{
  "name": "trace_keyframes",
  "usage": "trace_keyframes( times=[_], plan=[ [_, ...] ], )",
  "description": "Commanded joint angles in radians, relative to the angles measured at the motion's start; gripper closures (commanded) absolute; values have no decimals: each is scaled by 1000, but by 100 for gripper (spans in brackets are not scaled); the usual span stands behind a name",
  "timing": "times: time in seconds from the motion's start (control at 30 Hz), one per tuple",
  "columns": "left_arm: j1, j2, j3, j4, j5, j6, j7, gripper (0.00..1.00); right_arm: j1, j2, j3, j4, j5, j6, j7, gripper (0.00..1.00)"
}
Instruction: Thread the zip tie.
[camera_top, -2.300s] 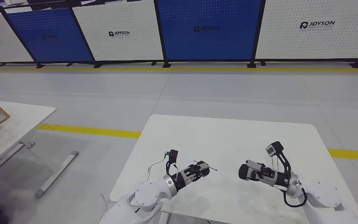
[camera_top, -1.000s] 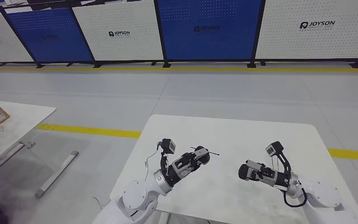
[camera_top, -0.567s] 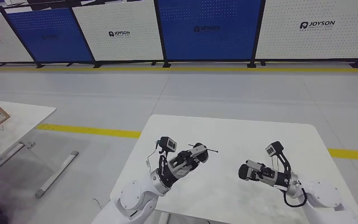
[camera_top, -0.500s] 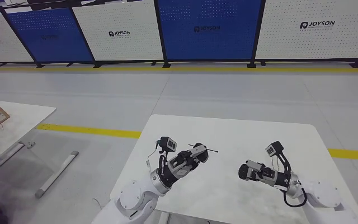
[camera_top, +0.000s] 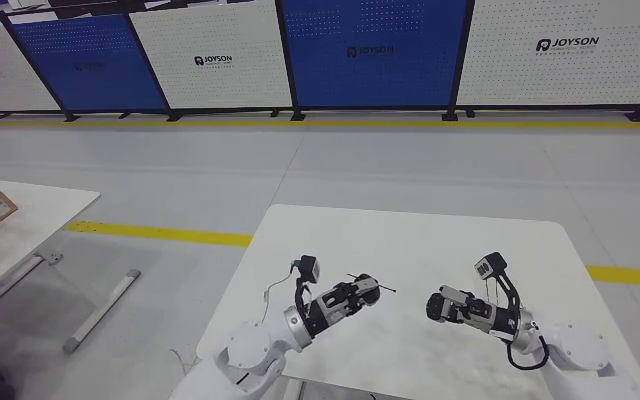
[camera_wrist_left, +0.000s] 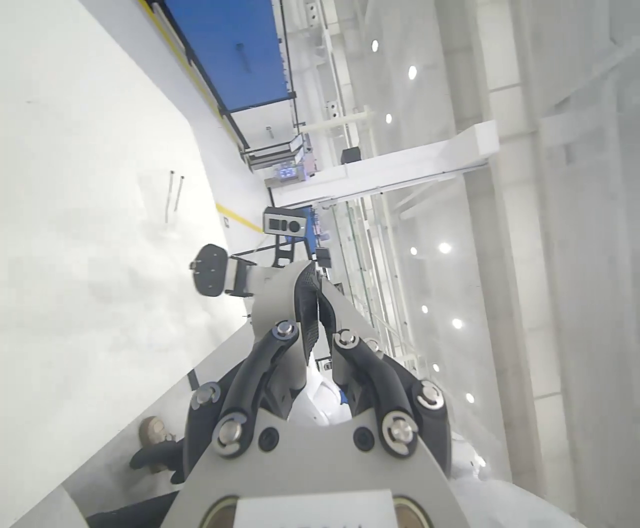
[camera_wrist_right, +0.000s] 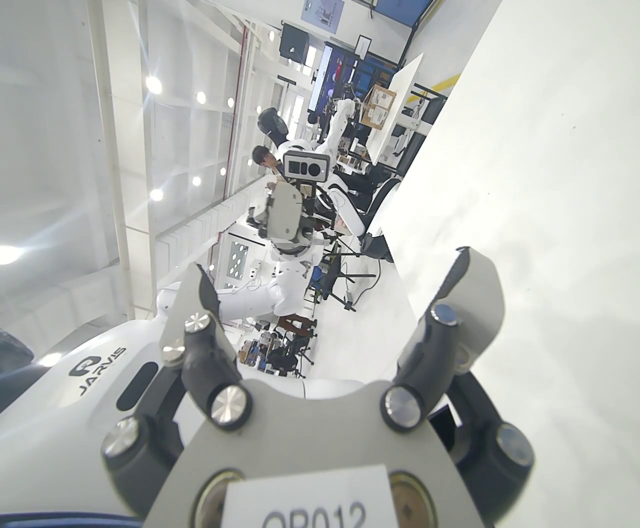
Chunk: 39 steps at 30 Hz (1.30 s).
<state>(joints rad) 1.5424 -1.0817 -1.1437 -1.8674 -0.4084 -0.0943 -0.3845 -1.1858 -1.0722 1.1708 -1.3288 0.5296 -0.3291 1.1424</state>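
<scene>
Over the near left part of the white bench (camera_top: 420, 230), the left tool (camera_top: 368, 287) holds the zip tie (camera_top: 388, 289). In the top view it is a thin, dark, straight strip that crosses the fingertips and sticks out on both sides, one end pointing toward the right arm. Its head and tail are too small to tell apart. In the left wrist view, the left tool (camera_wrist_left: 311, 295) has its ribbed black pads (camera_wrist_left: 306, 300) pressed flat together with no gap between them. The right tool (camera_top: 432, 305) hangs over the near right part of the bench, well apart from the left tool and turned toward it. In the right wrist view, the right tool (camera_wrist_right: 335, 270) has its fingers (camera_wrist_right: 472, 285) spread wide with nothing between them. Farther out on the bench, beyond the right tool in the left wrist view, two loose zip ties (camera_wrist_left: 169, 197) lie side by side, nearly parallel and not touching. They are slim grey strips, each with a small darker head at one end.
</scene>
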Motion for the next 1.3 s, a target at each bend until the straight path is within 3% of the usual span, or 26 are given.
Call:
trace_keyframes(
  times=[0.0,0.13,0.2,0.6,0.7,0.8,1.1,1.27],
  plan=[
    [-9,-2,18,24,17,13,-5,100,0,0,0,0,0,0,0,0],
    [-28,-5,52,57,112,35,29,100,0,0,0,0,0,0,0,0],
    [-27,-10,59,51,109,18,77,100,0,0,0,0,0,0,0,0],
    [-27,-12,61,43,96,11,79,100,0,0,0,0,0,0,0,0],
    [-23,-10,57,34,154,1,103,100,0,0,0,0,0,0,0,0],
    [-16,-10,62,36,206,31,127,100,0,0,0,0,0,0,0,0],
    [-48,-16,99,126,347,140,187,100,0,0,0,0,0,0,0,0],
    [-50,-17,103,127,351,142,200,100,0,0,0,0,0,0,0,0]
  ],
)
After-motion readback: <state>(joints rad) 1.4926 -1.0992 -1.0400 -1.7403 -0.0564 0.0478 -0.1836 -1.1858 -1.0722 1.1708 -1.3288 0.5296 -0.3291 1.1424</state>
